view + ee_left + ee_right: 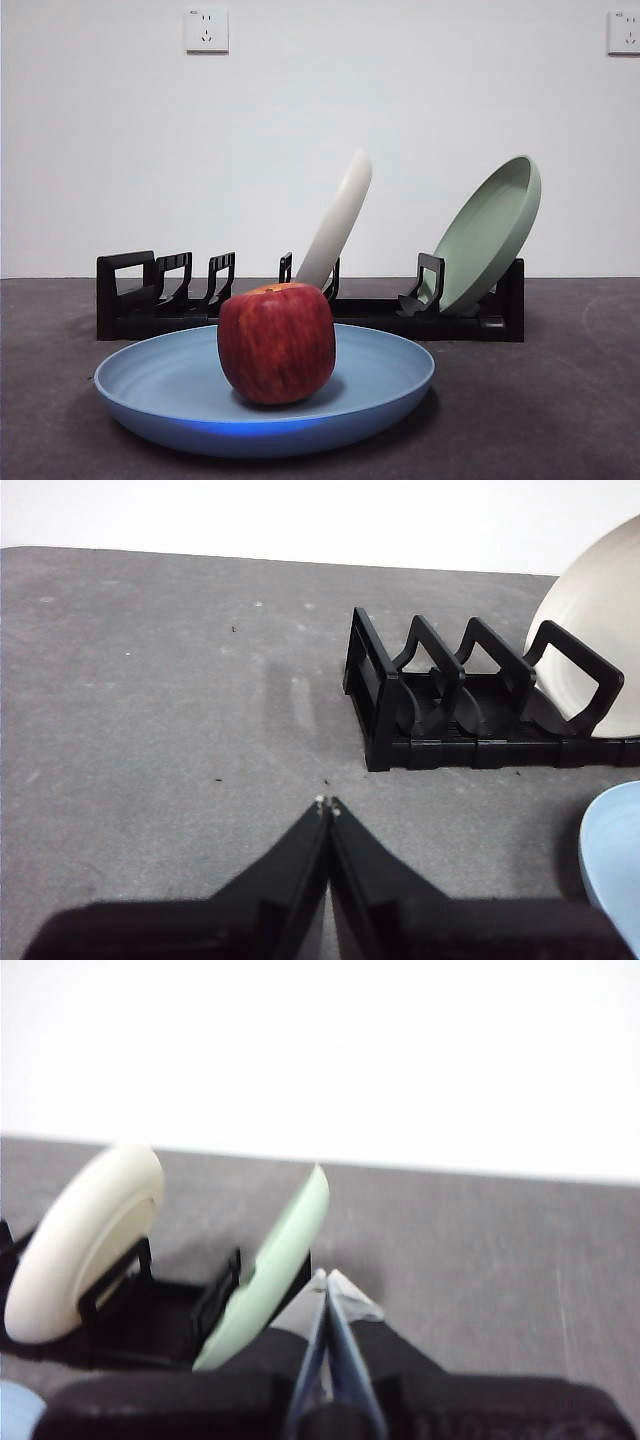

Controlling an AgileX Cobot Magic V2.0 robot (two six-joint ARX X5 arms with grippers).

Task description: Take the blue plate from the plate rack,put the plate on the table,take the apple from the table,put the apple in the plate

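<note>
The blue plate (170, 385) lies flat on the dark grey table (560, 400) in front of the plate rack (150, 300). The dark red apple (276, 342) stands upright in the middle of the plate. The plate's edge also shows in the left wrist view (615, 850) and in the right wrist view (15, 1410). My left gripper (327, 805) is shut and empty above bare table, beside the rack's end (470, 705). My right gripper (326, 1280) is shut and empty, high above the table. Neither gripper shows in the front view.
A cream-white plate (338, 220) leans in the rack's middle slots, and it also shows in the right wrist view (85, 1240) and the left wrist view (600, 620). A pale green plate (490, 235) leans at the rack's right end. A white wall stands behind.
</note>
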